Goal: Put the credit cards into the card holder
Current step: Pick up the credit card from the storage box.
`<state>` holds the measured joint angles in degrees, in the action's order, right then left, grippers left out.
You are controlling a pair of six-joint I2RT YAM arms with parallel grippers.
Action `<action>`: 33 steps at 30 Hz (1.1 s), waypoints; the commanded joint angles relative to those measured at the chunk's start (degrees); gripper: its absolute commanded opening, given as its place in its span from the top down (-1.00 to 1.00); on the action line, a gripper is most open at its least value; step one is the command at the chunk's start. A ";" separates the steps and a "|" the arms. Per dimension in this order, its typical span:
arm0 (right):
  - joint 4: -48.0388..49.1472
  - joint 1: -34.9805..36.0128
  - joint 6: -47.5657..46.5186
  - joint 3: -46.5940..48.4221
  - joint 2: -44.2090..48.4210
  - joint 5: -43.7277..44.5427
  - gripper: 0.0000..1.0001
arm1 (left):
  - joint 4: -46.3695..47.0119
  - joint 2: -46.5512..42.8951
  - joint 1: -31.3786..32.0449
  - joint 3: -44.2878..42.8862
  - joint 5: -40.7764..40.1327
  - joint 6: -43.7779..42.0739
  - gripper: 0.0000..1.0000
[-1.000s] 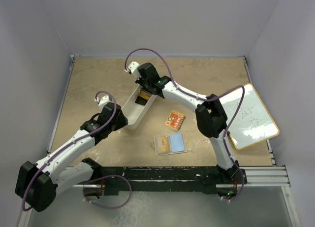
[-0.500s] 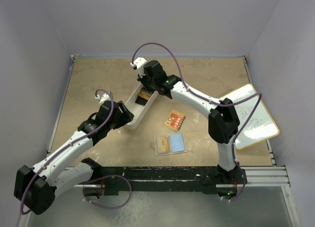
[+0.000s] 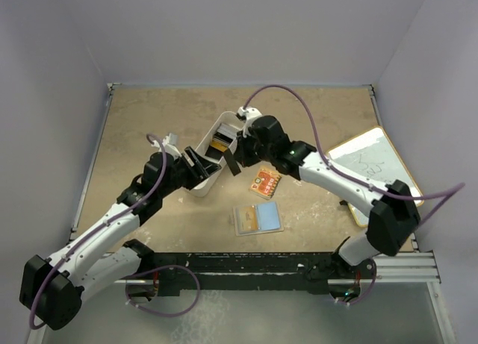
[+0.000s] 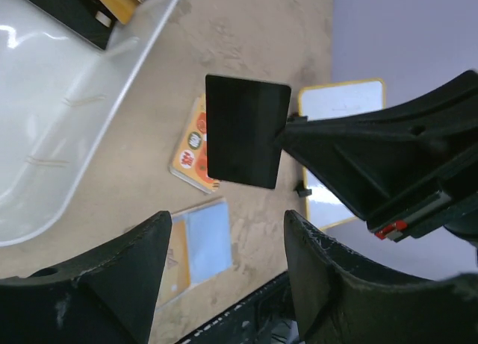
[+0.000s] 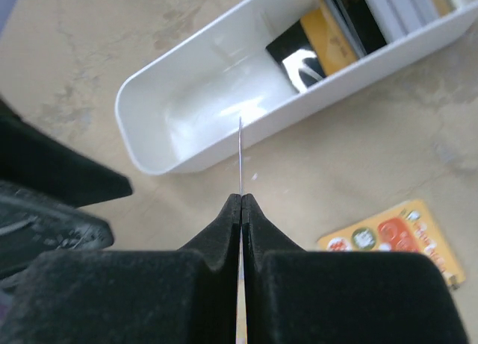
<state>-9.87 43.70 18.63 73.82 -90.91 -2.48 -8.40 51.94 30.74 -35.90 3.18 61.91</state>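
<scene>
My right gripper (image 3: 237,153) is shut on a black credit card (image 3: 230,164), held on edge well above the table beside the white bin (image 3: 200,181). From the right wrist the card (image 5: 240,154) shows as a thin line rising from the closed tips (image 5: 241,199). More credit cards (image 3: 219,142) stand in the bin's far end. The left gripper (image 3: 197,165) is open at the bin's near end, facing the black card (image 4: 246,131), with nothing between its fingers (image 4: 228,236). The tan card holder (image 3: 246,219) lies open near the front edge, a blue rectangle over its right half.
An orange-red patterned packet (image 3: 266,182) lies between the bin and the card holder. A yellow-framed whiteboard (image 3: 370,169) lies at the right, partly under the right arm. Purple walls close in the table on three sides.
The right gripper has lifted the black card out of the bin and carried it nearer. The left jaws have widened and that gripper has shifted slightly right.
</scene>
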 commanded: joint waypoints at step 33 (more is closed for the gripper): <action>46.53 -0.44 49.74 -40.17 26.18 -15.14 1.00 | 43.27 -4.79 -0.07 15.51 19.34 21.60 0.20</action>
<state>33.65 43.11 65.69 35.53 -64.53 -16.49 26.98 48.18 30.37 -19.86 19.92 81.58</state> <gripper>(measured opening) 0.004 0.362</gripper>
